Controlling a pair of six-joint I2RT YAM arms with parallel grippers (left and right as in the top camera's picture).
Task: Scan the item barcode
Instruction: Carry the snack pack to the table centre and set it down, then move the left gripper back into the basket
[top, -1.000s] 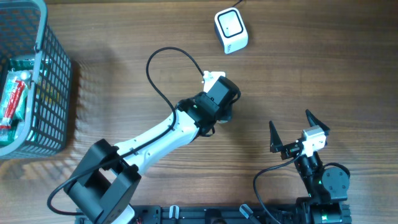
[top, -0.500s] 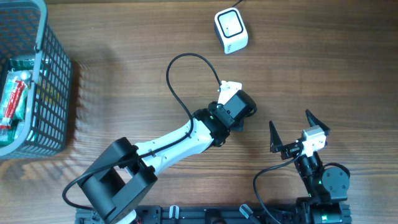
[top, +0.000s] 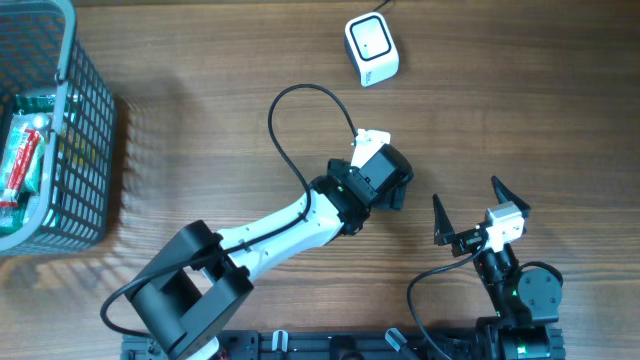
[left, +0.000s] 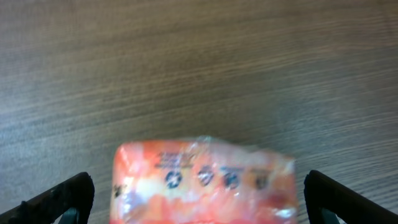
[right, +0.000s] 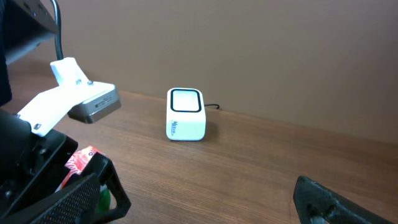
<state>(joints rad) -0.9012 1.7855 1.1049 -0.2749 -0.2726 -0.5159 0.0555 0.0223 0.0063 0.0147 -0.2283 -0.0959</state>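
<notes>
big wooden desk (top: 200, 120), mesh basket (top: 95, 150) far left. left end effector (left: 199, 186) and right end effector (top: 467, 192) both sat spread apart. white scanner (top: 371, 48) was at the back. orange packet (left: 205, 177) lay on the desk between the left fingers, touching neither.

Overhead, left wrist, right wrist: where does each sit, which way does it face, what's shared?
Overhead: fixed above, looking straight down on the table, basket, scanner; left arm and right arm both show.
Left wrist: on the left arm, looking down on an orange packet; its open jaws' tips flank it, apart.
Right wrist: low on the right arm, facing across the table to the scanner and left arm; one jaw tip at lower right.
Shared: scanner in overhead and right wrist; packet in both wrist views.
</notes>
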